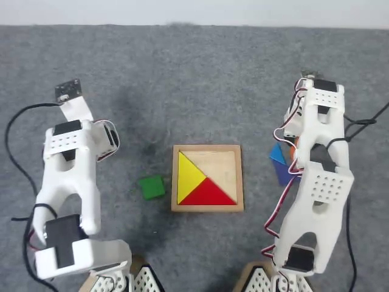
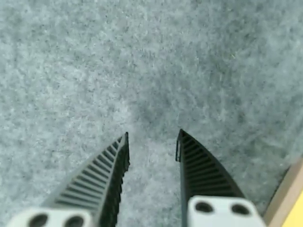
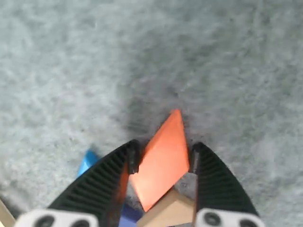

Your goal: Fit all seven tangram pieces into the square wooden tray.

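Tray (image 1: 207, 148) holds 2: yellow triangle (image 1: 188, 173) & red triangle (image 1: 208, 193); 1 green square (image 1: 151, 187), 2 blue pcs (image 1: 278, 154) lie outside. R claw (image 3: 164, 146) grips 1 orange pc (image 3: 163, 158); L claw (image 2: 153, 134) gapes, empty.

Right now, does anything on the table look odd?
Nothing damaged, but the tray holds only a yellow triangle and a red triangle. A green piece lies left of it, blue pieces right of it, and an orange piece sits between the right jaws.
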You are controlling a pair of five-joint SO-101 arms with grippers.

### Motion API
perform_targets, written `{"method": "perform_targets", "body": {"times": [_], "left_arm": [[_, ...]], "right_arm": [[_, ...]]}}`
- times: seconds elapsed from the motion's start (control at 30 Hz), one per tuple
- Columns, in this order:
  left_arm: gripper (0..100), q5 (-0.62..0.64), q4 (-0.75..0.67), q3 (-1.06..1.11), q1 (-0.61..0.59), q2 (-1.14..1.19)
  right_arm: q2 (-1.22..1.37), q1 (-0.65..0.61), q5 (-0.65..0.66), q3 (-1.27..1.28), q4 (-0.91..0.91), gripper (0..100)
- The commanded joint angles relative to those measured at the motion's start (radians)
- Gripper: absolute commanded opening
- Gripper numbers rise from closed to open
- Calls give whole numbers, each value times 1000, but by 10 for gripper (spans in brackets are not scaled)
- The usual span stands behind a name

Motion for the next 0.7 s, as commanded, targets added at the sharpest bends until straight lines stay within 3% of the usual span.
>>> {"method": "perform_targets", "body": {"times": [0.0,0.33,0.67], "left_arm": [[152,8,-18,-44,9,-6],[152,8,-18,-44,9,-6],[152,8,-20,-44,9,-6]], "right_arm": [[-65,-22,2,-11,-22,122],[-291,-200,124,-9,-12,122],[-321,-545,305,-5,45,122]]}}
